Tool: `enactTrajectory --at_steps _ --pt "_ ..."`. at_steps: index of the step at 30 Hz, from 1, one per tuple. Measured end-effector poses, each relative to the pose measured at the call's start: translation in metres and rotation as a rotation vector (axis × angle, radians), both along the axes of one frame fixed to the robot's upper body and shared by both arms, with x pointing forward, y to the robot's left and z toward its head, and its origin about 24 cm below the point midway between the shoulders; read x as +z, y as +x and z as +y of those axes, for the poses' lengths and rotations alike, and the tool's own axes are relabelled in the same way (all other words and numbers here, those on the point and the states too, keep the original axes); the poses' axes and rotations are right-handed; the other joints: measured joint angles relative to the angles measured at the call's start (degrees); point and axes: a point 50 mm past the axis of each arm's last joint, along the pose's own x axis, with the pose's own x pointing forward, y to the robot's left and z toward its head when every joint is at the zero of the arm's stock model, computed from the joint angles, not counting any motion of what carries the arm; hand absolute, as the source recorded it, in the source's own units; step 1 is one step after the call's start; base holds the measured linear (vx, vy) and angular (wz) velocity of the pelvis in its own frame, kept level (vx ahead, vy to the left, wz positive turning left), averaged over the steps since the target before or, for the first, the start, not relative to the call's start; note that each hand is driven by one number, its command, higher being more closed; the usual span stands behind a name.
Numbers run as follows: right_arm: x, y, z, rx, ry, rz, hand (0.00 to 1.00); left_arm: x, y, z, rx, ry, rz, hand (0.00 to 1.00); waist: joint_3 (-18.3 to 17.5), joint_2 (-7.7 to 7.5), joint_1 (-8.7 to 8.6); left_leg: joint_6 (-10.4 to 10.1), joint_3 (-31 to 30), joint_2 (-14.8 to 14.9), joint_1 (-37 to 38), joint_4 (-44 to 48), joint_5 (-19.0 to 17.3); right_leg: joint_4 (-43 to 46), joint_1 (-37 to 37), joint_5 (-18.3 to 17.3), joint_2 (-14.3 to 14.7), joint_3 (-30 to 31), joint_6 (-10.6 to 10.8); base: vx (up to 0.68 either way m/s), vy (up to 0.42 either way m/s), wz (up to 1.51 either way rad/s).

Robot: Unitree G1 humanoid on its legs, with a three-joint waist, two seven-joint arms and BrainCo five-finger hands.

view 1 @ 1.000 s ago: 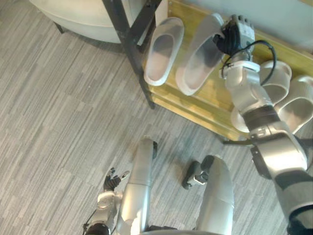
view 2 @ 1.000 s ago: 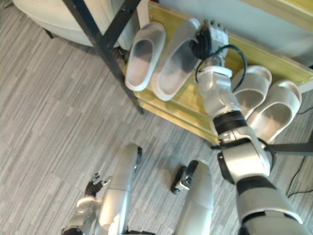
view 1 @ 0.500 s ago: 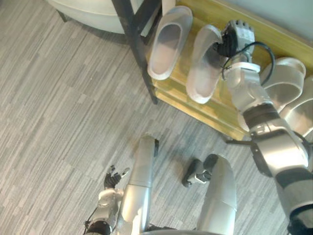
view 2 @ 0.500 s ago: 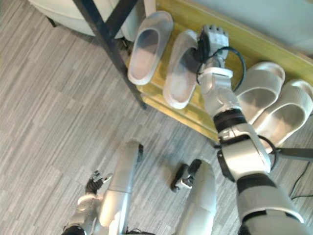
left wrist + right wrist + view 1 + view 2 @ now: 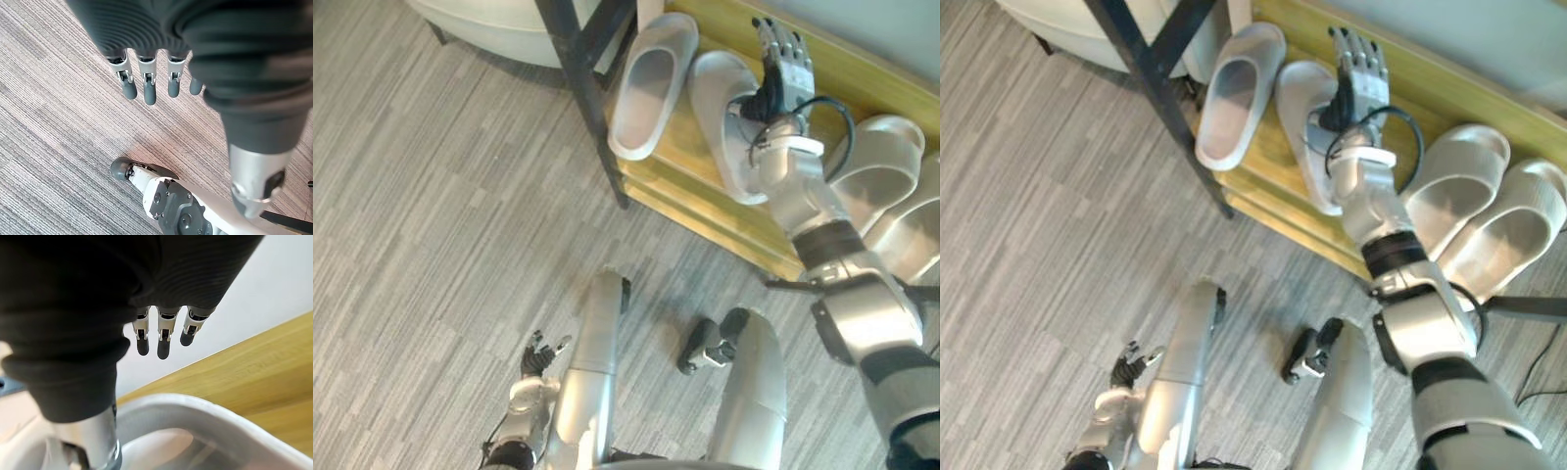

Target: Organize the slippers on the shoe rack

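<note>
Slipper under the arm: a pale grey slipper (image 5: 715, 93) lies flat on the wooden shelf of the shoe rack (image 5: 677, 162), sole down, toe end toward the wall and heel end near the shelf's front edge.
Right robot hand: the right robot hand (image 5: 781, 61) reaches over that slipper's toe end, with its wrist above the slipper; its fingers (image 5: 164, 340) are straight and close together, pointing at the pale wall (image 5: 274, 279), and it holds nothing. In the right wrist view the slipper's rim curves just below the hand.
Neighbouring slipper: a second grey slipper (image 5: 649, 90) sits just beside the first on its left, on the same shelf, turned much the same way, the two apart by a narrow strip of wood.
Other pair: two more slippers (image 5: 873, 168) (image 5: 915, 230) lie side by side farther right on the shelf, partly hidden by the right arm.
Rack frame: a dark metal post (image 5: 579, 88) slants down at the shelf's left end, close to the second slipper.
Left robot hand: the left robot hand (image 5: 538, 358) hangs low over the grey striped floor (image 5: 440, 225), well apart from the rack, fingers loose and wide, with nothing in it.
Behind the post: a white rounded object (image 5: 480, 20) stands on the floor.
</note>
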Motion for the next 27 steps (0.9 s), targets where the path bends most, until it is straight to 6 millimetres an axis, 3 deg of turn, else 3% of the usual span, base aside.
enactTrajectory --at_steps 14,24,27 --pt "-0.033 -0.02 0.015 0.182 0.468 -0.001 0.0 0.002 0.004 0.007 0.037 -0.006 -0.002 0.0 2.45 -1.4 -0.86 -0.07 0.67 1.1 2.92 -1.49 -0.04 -1.66 2.29 0.18 0.96 0.25 -0.05 -0.01 -0.007 -0.03" --pt "-0.09 -0.036 0.027 0.254 0.842 0.089 0.0 0.0 0.0 0.01 0.104 -0.035 0.016 0.0 2.97 -1.59 -1.38 0.05 1.0 1.67 4.68 -2.6 -0.12 -3.32 4.06 0.51 1.69 0.29 0.4 0.0 0.005 -0.02" --pt "-0.094 -0.041 0.031 0.285 0.919 0.076 0.0 -0.001 -0.001 0.01 0.122 -0.041 0.016 0.0 2.98 -1.6 -1.4 0.05 1.03 1.73 4.77 -2.64 -0.12 -3.4 4.09 0.55 1.75 0.32 0.44 0.0 0.0 0.0"
